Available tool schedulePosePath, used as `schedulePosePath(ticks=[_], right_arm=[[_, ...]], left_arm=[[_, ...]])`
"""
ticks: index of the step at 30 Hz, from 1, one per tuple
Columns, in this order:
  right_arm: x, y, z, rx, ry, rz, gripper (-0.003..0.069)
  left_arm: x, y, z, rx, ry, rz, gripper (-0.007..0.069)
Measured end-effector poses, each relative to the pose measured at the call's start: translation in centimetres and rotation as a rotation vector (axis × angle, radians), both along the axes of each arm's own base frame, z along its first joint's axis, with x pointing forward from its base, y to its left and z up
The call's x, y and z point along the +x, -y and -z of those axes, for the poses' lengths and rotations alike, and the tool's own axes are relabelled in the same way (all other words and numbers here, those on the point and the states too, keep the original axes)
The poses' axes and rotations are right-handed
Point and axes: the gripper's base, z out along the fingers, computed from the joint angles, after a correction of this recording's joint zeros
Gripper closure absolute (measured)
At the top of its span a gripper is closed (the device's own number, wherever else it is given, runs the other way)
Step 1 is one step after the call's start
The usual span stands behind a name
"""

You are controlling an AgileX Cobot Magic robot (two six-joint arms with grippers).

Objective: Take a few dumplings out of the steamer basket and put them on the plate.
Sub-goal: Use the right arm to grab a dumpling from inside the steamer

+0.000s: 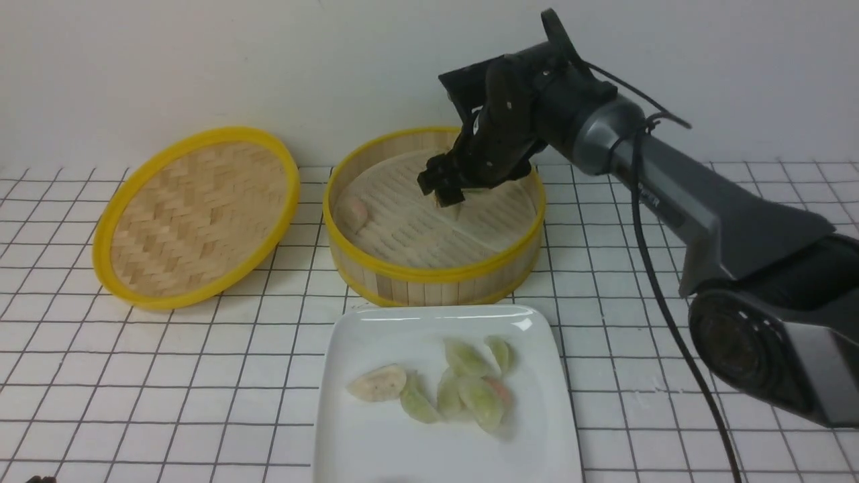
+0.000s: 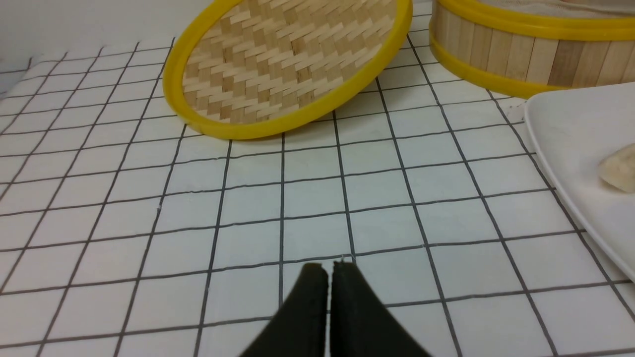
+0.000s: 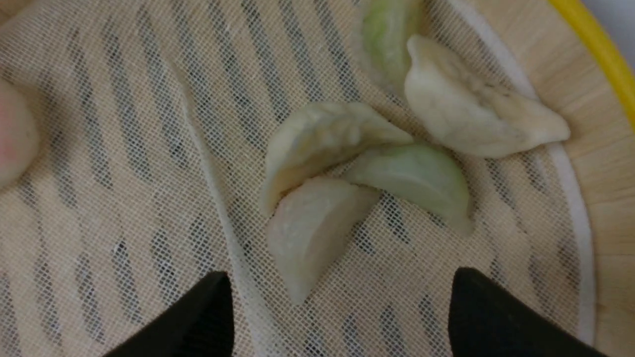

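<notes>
Closest to me sits the plate (image 1: 376,443), with about six dumplings (image 1: 480,402) already lying on it in a loose heap. Beyond it is the steamer basket (image 1: 429,285). The right arm (image 1: 671,194) reaches over from the right side, wrist bent steeply down, so the right gripper (image 1: 446,191) hangs inside the rim over the basket's far half. On the wrist camera its jaws stand wide apart with nothing between them.

Just ahead of the fingertips (image 3: 198,317) lies a pale dumpling (image 3: 307,233), roughly centred between them. Its long axis runs mostly away from the gripper, so I judge the jaws would close across its narrow width. It touches a cream dumpling (image 3: 322,144) and a green dumpling (image 3: 412,181), which could get dragged along. Whether the tips touch the liner (image 3: 124,198) I can't tell. One pinkish dumpling (image 1: 354,213) lies apart by the basket's left wall.

The left gripper (image 2: 327,277) is closed and empty, low over the table (image 2: 248,198) well short of the lid (image 2: 287,64), so this pick is the right arm's.
</notes>
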Motion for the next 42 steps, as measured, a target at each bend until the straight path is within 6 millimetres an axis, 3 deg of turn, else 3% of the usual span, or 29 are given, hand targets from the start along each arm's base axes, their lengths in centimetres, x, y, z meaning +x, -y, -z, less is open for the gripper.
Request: schedulePosePath(ticks=[7,17,22,27,34,42], right_arm=[[0.0,0.1,-0.8,-0.033,0.032,-0.048,0.0144],[-0.4,0.7,-6.3,-0.022,0.109,-0.023,0.0196],[-0.3,1.4,-7.2,-0.095,0.150,-0.029,0.0265],[1.0,1.9,-5.6,-0.097,0.175,-0.116,0.0338],[3.0,2.7,-1.3,-0.098,0.174,-0.193,0.0352],[3.6,2.6,1.4,-0.128,0.164,-0.258,0.0353]], left_arm=[[0.0,0.0,0.0,0.000,0.000,0.000,0.0631],[0.0,0.0,0.0,0.000,0.000,0.000,0.0631],[0.0,0.0,0.0,0.000,0.000,0.000,0.0631],[0.0,0.0,0.0,0.000,0.000,0.000,0.0631],[0.0,0.0,0.0,0.000,0.000,0.000,0.0631],[0.0,0.0,0.0,0.000,0.000,0.000,0.0631]])
